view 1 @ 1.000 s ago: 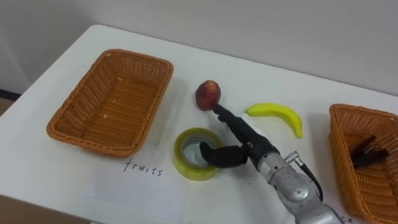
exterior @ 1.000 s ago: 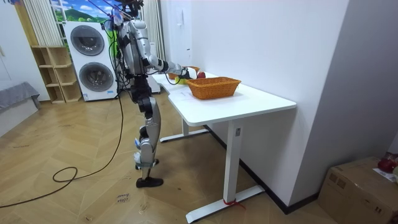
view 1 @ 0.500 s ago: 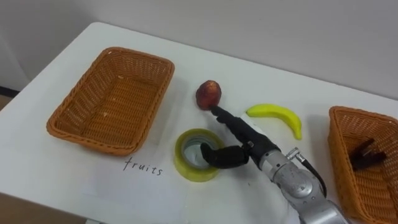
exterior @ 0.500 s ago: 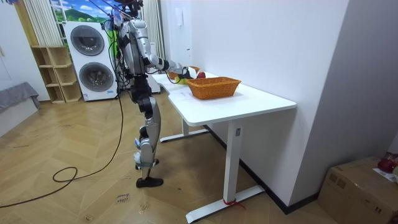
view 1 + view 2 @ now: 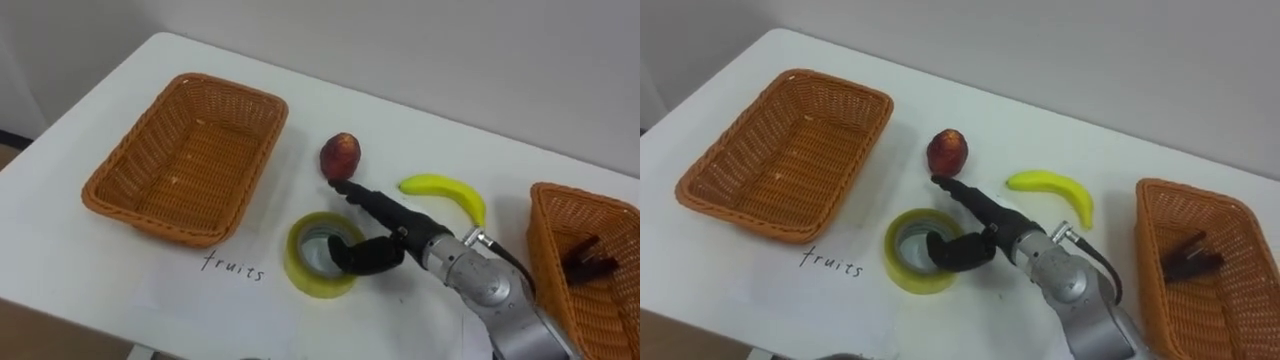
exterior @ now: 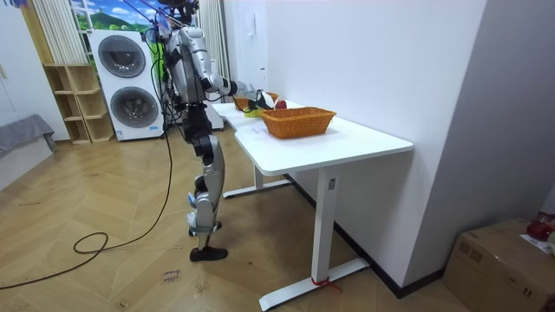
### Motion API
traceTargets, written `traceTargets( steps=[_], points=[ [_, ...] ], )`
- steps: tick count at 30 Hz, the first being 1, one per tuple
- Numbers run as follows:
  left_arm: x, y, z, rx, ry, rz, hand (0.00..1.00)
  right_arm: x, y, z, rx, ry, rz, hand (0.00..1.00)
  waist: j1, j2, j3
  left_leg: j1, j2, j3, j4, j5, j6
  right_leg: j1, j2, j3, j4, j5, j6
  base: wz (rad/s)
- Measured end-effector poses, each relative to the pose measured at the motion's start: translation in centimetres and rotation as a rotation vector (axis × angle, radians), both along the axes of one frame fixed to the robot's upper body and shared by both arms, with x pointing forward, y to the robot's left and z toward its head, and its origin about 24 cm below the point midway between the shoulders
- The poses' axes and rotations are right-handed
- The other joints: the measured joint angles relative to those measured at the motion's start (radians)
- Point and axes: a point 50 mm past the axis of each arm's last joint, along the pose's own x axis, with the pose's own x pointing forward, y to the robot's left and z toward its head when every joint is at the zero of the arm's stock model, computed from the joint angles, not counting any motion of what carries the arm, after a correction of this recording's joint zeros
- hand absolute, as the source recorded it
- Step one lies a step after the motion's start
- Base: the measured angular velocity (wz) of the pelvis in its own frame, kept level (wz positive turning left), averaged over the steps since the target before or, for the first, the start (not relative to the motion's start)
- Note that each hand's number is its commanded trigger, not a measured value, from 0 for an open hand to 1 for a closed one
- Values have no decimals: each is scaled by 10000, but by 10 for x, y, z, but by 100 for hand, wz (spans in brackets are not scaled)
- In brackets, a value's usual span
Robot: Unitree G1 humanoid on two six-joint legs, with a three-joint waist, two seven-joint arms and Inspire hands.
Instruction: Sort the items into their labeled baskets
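Note:
A yellow tape roll lies flat on the white table, in front of a red fruit. My right hand reaches in from the lower right. Its straight fingers pass the roll's far right side and point at the red fruit, stopping just short of it. The thumb curls over the roll's right rim into its hole. A banana lies right of the hand. The left wicker basket stands empty. The right wicker basket holds a dark object.
The word "fruits" is written on a white paper sheet on the table in front of the left basket. The table's front edge shows at the lower left. In the room view I stand at the table's end on that view's left, arm reaching over it.
The camera has shifted a little. My right hand has edged left, so its fingertips now lie just below the red fruit. The thumb stays in the roll, which has not moved.

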Motion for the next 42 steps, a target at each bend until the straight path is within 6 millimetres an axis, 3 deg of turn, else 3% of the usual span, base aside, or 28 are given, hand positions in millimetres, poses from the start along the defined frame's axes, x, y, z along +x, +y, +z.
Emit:
traceTargets(
  steps=[3, 15, 35, 37, 38, 40, 41, 42],
  points=[
    [0, 3, 1, -66, 48, -16, 0, 2, -7, 1, -425, 161, 197, 0, 50, -108, 30, 2, -14, -95, 10, -1, 1, 72, -10, -110, -2, 1, 1, 9],
    [-2, 14, 4, 202, 92, 372, 0, 3, -36, 6, -2467, 707, 484, 0, 313, -275, 11, -3, -8, -152, 72, 5, -9, 117, -3, -202, 2, 7, 10, 1],
    [0, 19, 7, 606, -90, 398, 0, 0, -37, 11, -3491, 1204, 1169, 0, 341, -299, 12, 21, -8, -118, 67, 6, -8, 106, 14, 43, 2, 7, 10, 0],
    [0, 18, 6, 600, -73, 328, 0, 0, -36, 12, -3494, 1189, 1179, 7, 329, -298, 13, 14, -8, -121, 66, 6, -8, 95, 14, 22, 1, 7, 10, 0],
    [1, 18, 6, 596, -61, 266, 0, 0, -36, 12, -3493, 1186, 1180, 44, 323, -298, 13, 10, -8, -121, 65, 6, -8, 91, 14, 21, 1, 7, 10, 0],
    [2, 17, 6, 604, -54, 145, 0, 0, -36, 13, -3461, 1159, 1192, 75, 318, -297, 13, 4, -6, -121, 60, 6, -9, 83, 16, 7, 0, 7, 10, 0],
    [2, 17, 6, 612, -53, 83, 0, 1, -35, 14, -3416, 1108, 1205, 100, 322, -296, 13, 7, -4, -119, 56, 6, -9, 81, 18, 12, 0, 7, 10, 0],
    [2, 16, 6, 621, -52, 57, 0, 1, -35, 15, -3406, 1058, 1202, 100, 320, -296, 13, 9, -4, -119, 54, 6, -9, 80, 19, 12, -1, 7, 10, 0]
  ],
)
